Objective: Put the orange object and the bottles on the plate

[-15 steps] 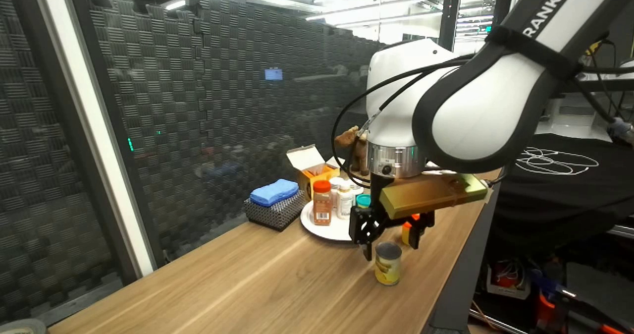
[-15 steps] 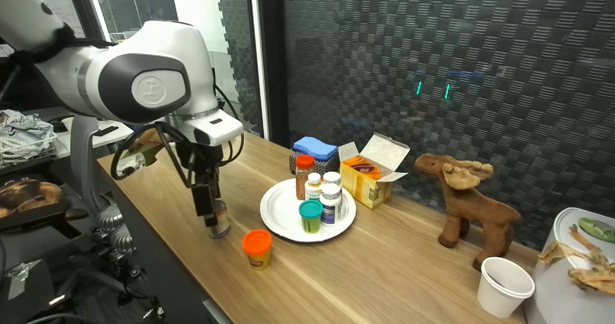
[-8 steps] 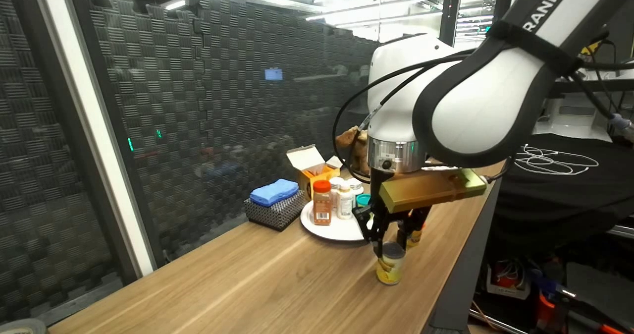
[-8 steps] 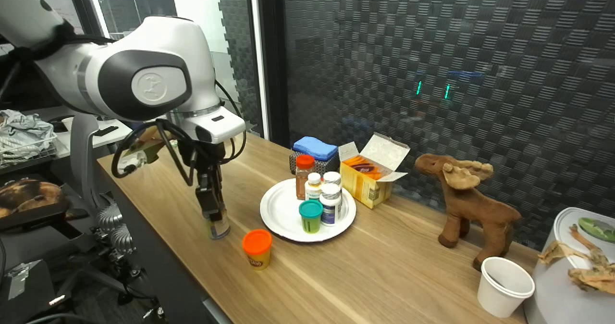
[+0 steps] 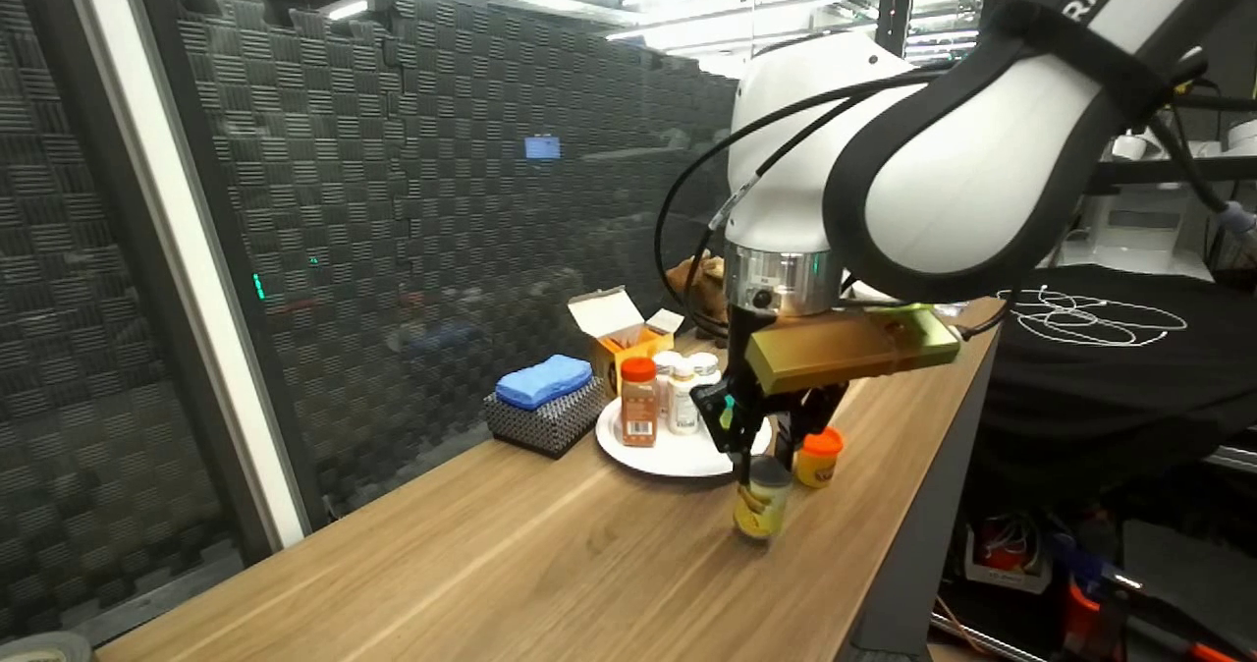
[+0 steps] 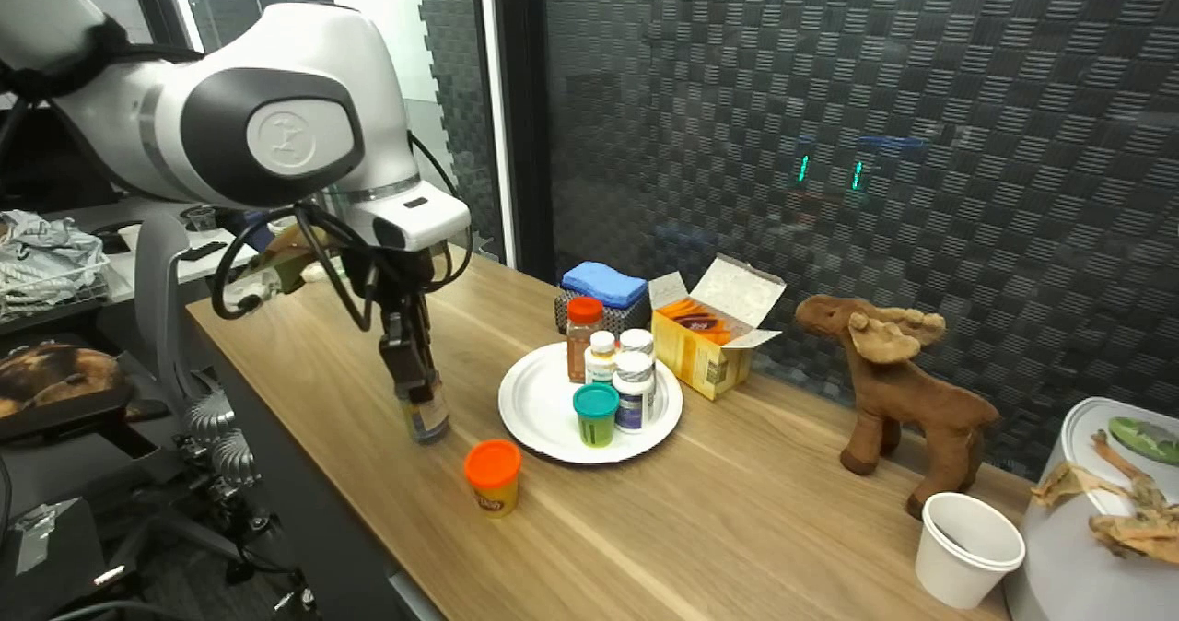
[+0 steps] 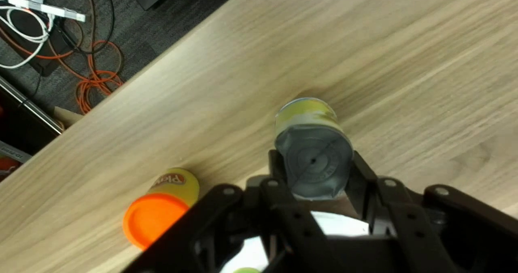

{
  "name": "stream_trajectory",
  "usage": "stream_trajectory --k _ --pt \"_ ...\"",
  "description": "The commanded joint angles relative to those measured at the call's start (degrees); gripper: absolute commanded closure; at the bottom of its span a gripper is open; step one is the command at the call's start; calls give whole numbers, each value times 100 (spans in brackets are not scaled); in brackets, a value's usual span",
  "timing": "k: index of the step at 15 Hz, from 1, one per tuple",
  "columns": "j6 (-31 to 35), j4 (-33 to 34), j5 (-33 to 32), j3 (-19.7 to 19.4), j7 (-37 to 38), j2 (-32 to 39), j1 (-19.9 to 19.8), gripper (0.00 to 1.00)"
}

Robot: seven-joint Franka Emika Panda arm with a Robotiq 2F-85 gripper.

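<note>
My gripper (image 7: 315,163) is shut on a yellowish jar (image 5: 759,513) with a grey top, the fingers on either side near its upper end. The jar looks slightly raised from the table. To one side stands the orange object (image 6: 493,474), an orange-lidded yellow tub, upright and apart from the gripper. The white plate (image 6: 539,409) carries a red-capped bottle (image 6: 584,349), several white-capped bottles (image 6: 634,398) and a green-lidded jar (image 6: 597,415). In an exterior view my gripper largely covers the green-lidded jar. A strip of the plate shows below the jar in the wrist view.
Beyond the plate are a blue sponge (image 6: 603,283) on a dark block (image 5: 550,426) and an open yellow box (image 6: 700,354). A plush moose (image 6: 907,400) and a white paper cup (image 6: 963,556) stand farther along. The wooden table (image 7: 194,115) ends at a long edge near the orange object.
My gripper was already at the yellowish jar, its jaws drew together on it, and both have since risen a little. The orange object and the things on the plate stayed put.
</note>
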Motion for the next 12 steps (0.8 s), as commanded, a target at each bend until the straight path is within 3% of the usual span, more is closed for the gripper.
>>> stream_trajectory --k 1,12 --pt "-281 202 -406 33 467 -342 3 80" --pt "-1340 2106 -386 4 679 834 -3 81"
